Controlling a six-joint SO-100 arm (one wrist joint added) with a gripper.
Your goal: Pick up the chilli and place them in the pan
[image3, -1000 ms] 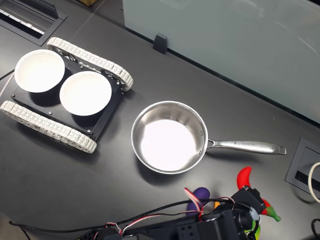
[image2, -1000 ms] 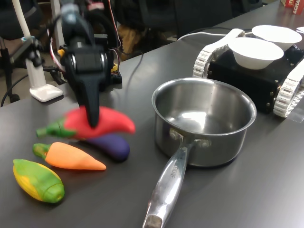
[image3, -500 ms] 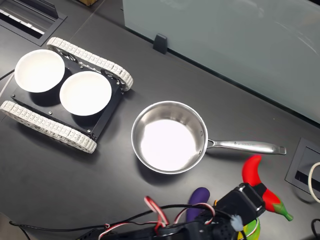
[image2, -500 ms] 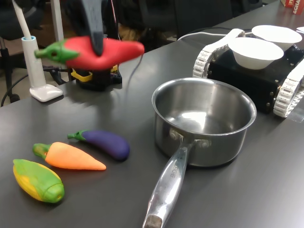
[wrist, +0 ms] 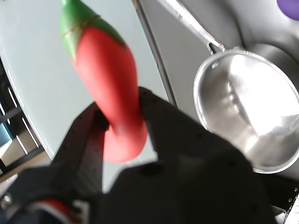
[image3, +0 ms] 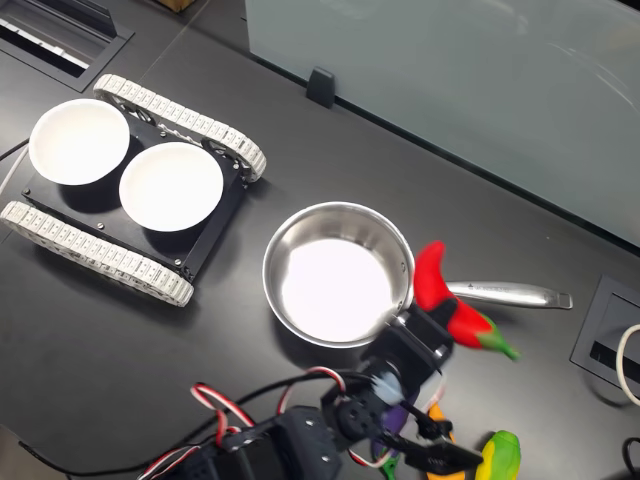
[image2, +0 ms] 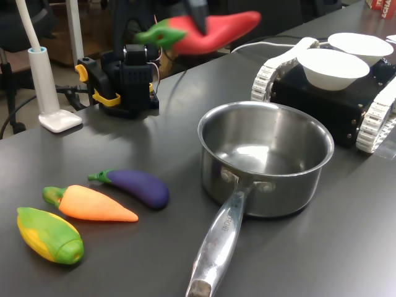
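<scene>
My gripper (wrist: 122,112) is shut on the chilli (wrist: 105,70), a glossy red toy pepper with a green stem cap, clamped near its middle between the black jaws. In the first exterior view the chilli (image2: 213,30) hangs high in the air behind the pan (image2: 278,185), with the gripper (image2: 199,17) over it. Seen from above in the second exterior view, the chilli (image3: 445,298) hovers over the root of the steel handle (image3: 505,294), beside the rim of the pan (image3: 268,276). The shiny round pan (wrist: 233,93) holds nothing.
A purple eggplant (image2: 135,187), an orange carrot (image2: 93,205) and a yellow-green corn cob (image2: 49,236) lie at the first exterior view's left. Two white bowls (image2: 333,67) (image2: 360,44) sit on a black tracked vehicle (image2: 322,102). The arm's base (image2: 127,80) and a white stand (image2: 51,93) are behind.
The gripper has carried the chilli up off the table and sideways from beside the other vegetables towards the pan; it now hangs by the pan's handle.
</scene>
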